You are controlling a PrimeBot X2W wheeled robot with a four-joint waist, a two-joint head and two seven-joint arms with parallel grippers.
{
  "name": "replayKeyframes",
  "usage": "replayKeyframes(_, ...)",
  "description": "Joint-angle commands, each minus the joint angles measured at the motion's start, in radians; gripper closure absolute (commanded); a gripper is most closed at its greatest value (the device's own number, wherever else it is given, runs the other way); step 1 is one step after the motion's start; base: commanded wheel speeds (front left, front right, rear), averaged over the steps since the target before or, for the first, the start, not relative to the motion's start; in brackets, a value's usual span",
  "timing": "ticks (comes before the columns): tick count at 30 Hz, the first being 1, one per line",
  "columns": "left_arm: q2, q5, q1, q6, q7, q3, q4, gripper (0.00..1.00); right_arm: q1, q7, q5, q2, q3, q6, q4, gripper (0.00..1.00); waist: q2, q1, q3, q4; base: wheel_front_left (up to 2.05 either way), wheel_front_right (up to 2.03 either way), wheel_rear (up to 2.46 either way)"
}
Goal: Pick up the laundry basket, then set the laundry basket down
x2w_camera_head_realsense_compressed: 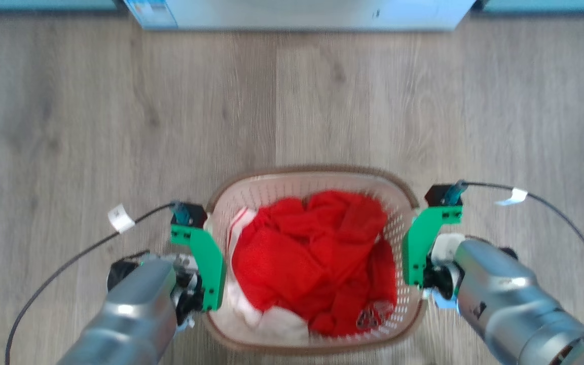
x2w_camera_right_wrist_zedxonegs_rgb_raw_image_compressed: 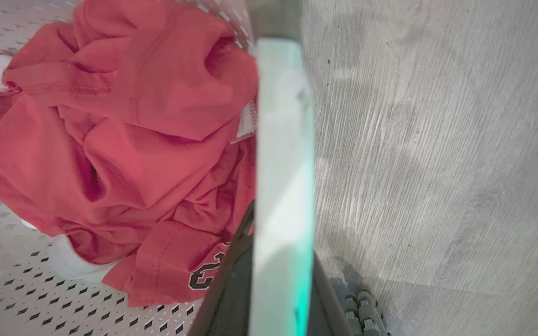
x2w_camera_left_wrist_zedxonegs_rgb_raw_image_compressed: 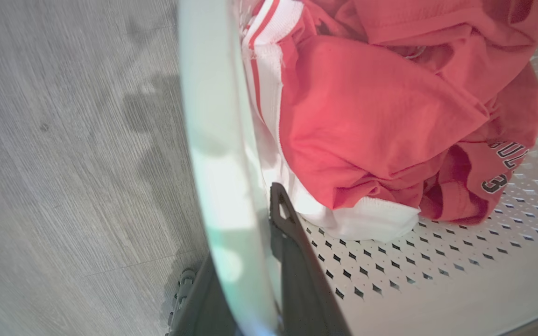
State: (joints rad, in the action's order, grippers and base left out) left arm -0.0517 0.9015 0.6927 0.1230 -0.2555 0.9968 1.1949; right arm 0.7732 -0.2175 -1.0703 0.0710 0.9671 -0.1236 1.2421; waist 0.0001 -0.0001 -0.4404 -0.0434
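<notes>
The laundry basket, white and perforated with a brown rim, stands low in the head view with red and white clothes heaped inside. My left gripper is shut on its left rim, and my right gripper is shut on its right rim. In the left wrist view the pale rim runs between my two dark fingers. The right wrist view has the rim clamped the same way between dark fingers. I cannot tell whether the basket touches the floor.
Grey wood-look floor spreads all around the basket. A pale blue and white box or appliance sits at the far edge. Black cables with white tags trail from both wrists.
</notes>
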Motion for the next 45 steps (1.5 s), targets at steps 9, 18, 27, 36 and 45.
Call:
replayKeyframes(9, -0.050, 0.084, -0.092, 0.008, -0.102, 0.080, -0.068, 1.00, -0.102, -0.118, -0.048, -0.021, 0.084, -0.007, -0.085, 1.00, -0.0001, 0.0001, 0.292, 0.004, 0.00, 0.00, 0.00)
replayKeyframes(18, -0.077, 0.152, -0.108, 0.008, -0.142, 0.143, -0.092, 1.00, -0.123, -0.161, -0.095, -0.021, 0.128, -0.007, -0.109, 1.00, -0.0001, 0.0001, 0.424, -0.001, 0.00, 0.00, 0.00)
replayKeyframes(27, -0.079, 0.188, -0.080, 0.008, -0.143, 0.181, -0.084, 1.00, -0.092, -0.156, -0.117, -0.021, 0.156, -0.007, -0.104, 1.00, -0.0001, 0.0001, 0.456, -0.027, 0.00, 0.00, 0.00)
replayKeyframes(36, -0.081, 0.208, -0.061, 0.008, -0.118, 0.206, -0.066, 1.00, -0.075, -0.144, -0.139, -0.021, 0.178, -0.007, -0.107, 1.00, -0.0001, 0.0001, 0.473, -0.033, 0.00, 0.00, 0.00)
replayKeyframes(45, -0.080, 0.229, -0.055, 0.008, -0.136, 0.233, -0.065, 1.00, -0.079, -0.139, -0.164, -0.021, 0.205, -0.007, -0.104, 1.00, -0.0001, 0.0001, 0.481, -0.028, 0.00, 0.00, 0.00)
